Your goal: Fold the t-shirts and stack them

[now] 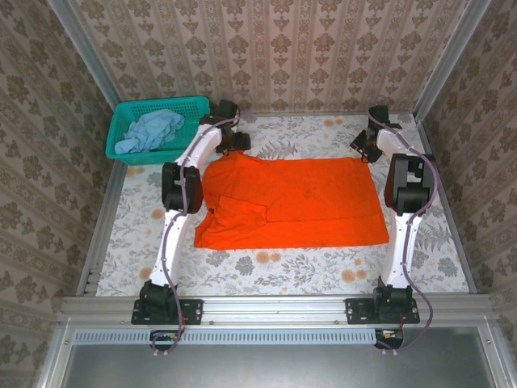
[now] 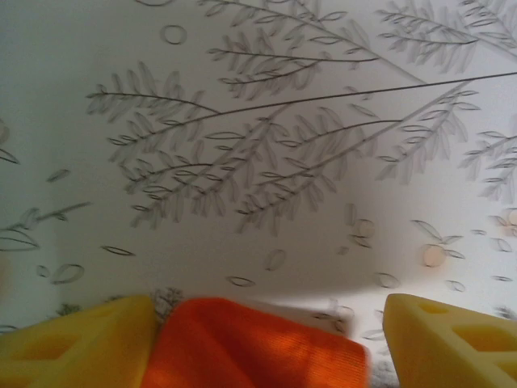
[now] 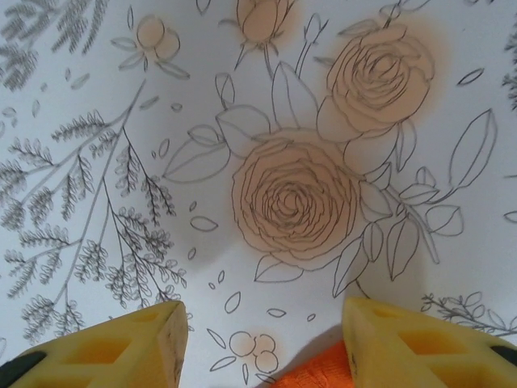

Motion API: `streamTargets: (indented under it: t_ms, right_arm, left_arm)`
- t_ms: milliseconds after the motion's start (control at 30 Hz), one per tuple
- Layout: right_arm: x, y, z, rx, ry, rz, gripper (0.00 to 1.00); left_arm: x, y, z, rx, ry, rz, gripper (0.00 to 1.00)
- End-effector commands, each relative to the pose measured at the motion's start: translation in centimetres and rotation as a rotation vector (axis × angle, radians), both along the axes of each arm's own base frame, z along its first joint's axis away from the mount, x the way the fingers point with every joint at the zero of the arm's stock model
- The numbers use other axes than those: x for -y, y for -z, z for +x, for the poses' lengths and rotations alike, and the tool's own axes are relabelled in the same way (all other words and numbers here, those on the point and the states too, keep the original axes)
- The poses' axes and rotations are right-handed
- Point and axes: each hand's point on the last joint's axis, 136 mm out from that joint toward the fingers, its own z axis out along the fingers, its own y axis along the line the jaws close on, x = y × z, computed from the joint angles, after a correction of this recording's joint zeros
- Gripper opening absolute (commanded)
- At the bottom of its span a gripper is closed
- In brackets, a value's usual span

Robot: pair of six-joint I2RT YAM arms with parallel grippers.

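Observation:
An orange t-shirt (image 1: 291, 202) lies spread flat in the middle of the flower-print table, with its left side folded in on itself. A pale blue t-shirt (image 1: 149, 131) sits crumpled in the teal basket. My left gripper (image 1: 235, 148) is low over the orange shirt's far left corner. In the left wrist view that gripper (image 2: 266, 339) is open, and the orange cloth (image 2: 250, 347) lies between its yellow fingers (image 2: 81, 343), unclamped. My right gripper (image 1: 363, 151) is at the shirt's far right corner. Seen from the wrist, the right gripper (image 3: 262, 339) is open, with an orange edge (image 3: 315, 372) beside its right finger (image 3: 420, 343).
The teal mesh basket (image 1: 161, 103) stands at the back left, close to the left arm. Patterned walls close in the table (image 1: 283, 259) on three sides. A metal rail (image 1: 275, 305) with both arm bases runs along the near edge.

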Motion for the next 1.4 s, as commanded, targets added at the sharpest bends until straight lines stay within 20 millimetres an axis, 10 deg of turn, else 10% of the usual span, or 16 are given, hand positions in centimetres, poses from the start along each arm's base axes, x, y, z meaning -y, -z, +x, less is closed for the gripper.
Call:
streamTargets:
  t_ms: [0,633,1367]
  right_arm:
    - [-0.7,0.8,-0.8,-0.058,-0.013,0.014,0.53]
    - [-0.9,1.5,-3.7,-0.132,-0.038,0.008,0.45]
    - [-1.3,1.3,-4.0,-0.14,-0.061,0.022,0.03]
  left_arm:
    - [-0.5,-0.9,-2.0,-0.065,0.031,0.006,0.76]
    - [0.1,-0.2,-3.4,-0.106,0.056,-0.013,0.58]
    - [1.0,-2.3,-2.9,-0.031,0.066,0.006,0.11]
